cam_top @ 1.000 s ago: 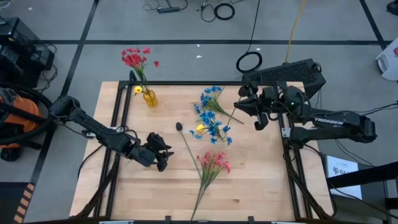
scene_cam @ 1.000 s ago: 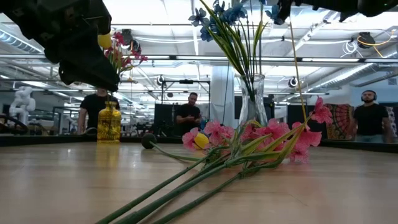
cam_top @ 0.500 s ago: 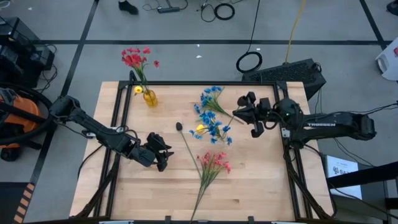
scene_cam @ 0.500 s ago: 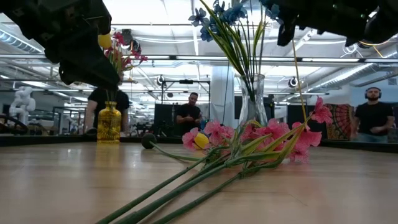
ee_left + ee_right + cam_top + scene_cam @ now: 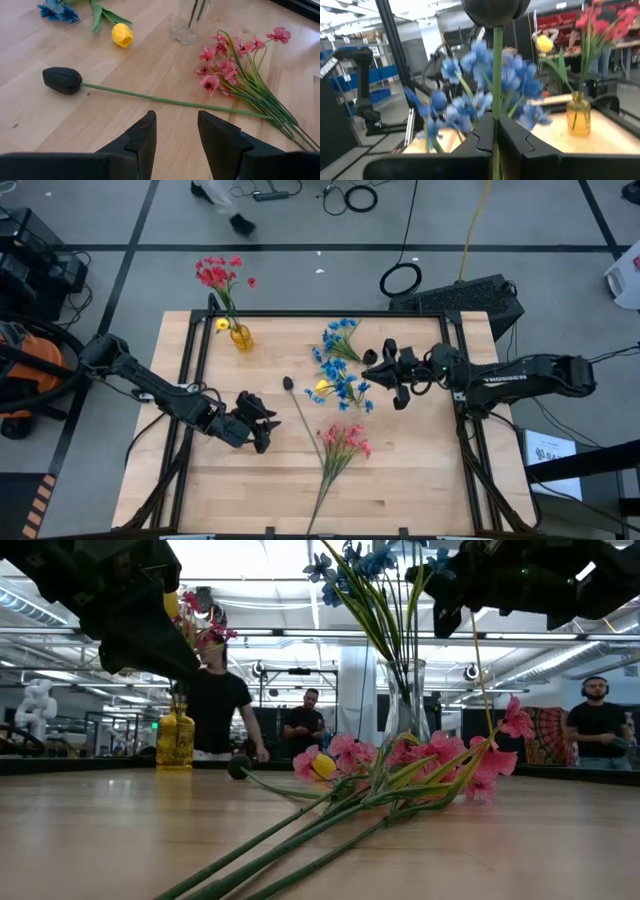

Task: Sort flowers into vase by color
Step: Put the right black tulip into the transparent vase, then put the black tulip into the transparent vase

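Observation:
My right gripper [image 5: 380,370] [image 5: 494,135] is shut on a dark-budded flower beside the clear vase [image 5: 405,705], which holds blue sprigs [image 5: 340,365]. My left gripper [image 5: 256,426] [image 5: 175,132] hovers open over the table's left half, near a second dark bud [image 5: 62,80] that lies on its side with its long stem. The pink sprigs [image 5: 342,442], a yellow bud [image 5: 122,35] and a blue bloom [image 5: 55,10] also lie flat on the table. A yellow vase [image 5: 241,337] at the far left holds red sprigs and a yellow bud. My right gripper pinches the thin green stem [image 5: 496,100] between its two fingers, coming level from the table's right with the fingers across the stem. The dark bud [image 5: 495,10] stands above the fingers. The lower stem [image 5: 483,690] hangs below them, and its end is hidden behind the pink blooms.
The wooden table [image 5: 420,480] has a black frame around its edge. Bare wood shows along the near edge and at the right. A black ring [image 5: 400,280] and cables lie on the floor beyond the far edge. People stand in the room behind; one [image 5: 215,705] is passing the yellow vase.
My right gripper has moved toward the table's left, closer to the clear vase and blue sprigs, and has dropped further into the low view, carrying the dark-budded flower along. A person has walked in behind the yellow vase.

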`<state>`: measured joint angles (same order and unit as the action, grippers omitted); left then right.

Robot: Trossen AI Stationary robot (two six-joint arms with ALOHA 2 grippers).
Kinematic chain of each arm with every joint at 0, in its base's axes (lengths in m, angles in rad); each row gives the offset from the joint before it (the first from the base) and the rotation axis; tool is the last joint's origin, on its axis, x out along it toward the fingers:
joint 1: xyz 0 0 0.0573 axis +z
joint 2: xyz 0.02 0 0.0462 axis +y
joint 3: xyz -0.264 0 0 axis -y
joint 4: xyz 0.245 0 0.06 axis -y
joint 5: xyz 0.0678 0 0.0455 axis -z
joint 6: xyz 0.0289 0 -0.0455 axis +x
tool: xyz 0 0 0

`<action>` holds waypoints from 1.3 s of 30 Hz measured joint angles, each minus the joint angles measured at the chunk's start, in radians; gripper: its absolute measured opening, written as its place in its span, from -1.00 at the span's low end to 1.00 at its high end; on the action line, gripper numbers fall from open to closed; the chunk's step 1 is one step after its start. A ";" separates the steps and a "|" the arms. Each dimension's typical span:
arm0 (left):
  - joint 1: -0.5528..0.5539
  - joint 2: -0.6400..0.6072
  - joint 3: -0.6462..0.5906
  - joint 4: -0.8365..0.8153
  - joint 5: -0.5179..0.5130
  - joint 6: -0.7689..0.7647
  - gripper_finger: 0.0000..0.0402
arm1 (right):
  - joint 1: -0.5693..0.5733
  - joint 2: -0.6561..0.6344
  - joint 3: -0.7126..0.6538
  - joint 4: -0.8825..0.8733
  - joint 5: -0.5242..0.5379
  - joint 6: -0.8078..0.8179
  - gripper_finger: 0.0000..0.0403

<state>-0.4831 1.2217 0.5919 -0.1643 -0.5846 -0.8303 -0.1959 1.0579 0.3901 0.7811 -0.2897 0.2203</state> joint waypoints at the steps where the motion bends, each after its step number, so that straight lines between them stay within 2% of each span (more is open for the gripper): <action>1: 0.000 0.000 0.000 0.001 0.000 0.000 -0.25 | 0.003 0.012 0.000 0.001 0.000 0.001 -0.95; 9: -0.001 0.000 0.000 0.003 0.000 0.000 -0.25 | 0.036 0.099 0.000 -0.014 0.000 0.019 -0.84; 15: -0.001 0.000 0.000 0.023 0.000 0.000 -0.25 | 0.036 0.104 0.000 -0.122 0.000 0.049 -0.63; 21: -0.001 0.000 0.000 0.027 0.000 0.000 -0.25 | 0.023 0.034 0.001 -0.245 0.004 0.045 -0.35; 26: -0.001 0.000 0.000 0.026 0.000 0.000 -0.25 | 0.004 -0.058 0.001 -0.323 0.005 0.036 -0.21; 36: -0.001 0.000 0.000 0.033 -0.030 -0.001 -0.25 | -0.019 -0.219 0.001 -0.469 0.011 0.027 -0.16; 39: -0.001 0.000 0.000 0.060 -0.050 -0.001 -0.25 | -0.021 -0.267 0.001 -0.547 0.068 0.043 -0.18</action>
<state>-0.4839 1.2213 0.5919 -0.1047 -0.6344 -0.8312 -0.2169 0.7906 0.3908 0.2341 -0.2219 0.2635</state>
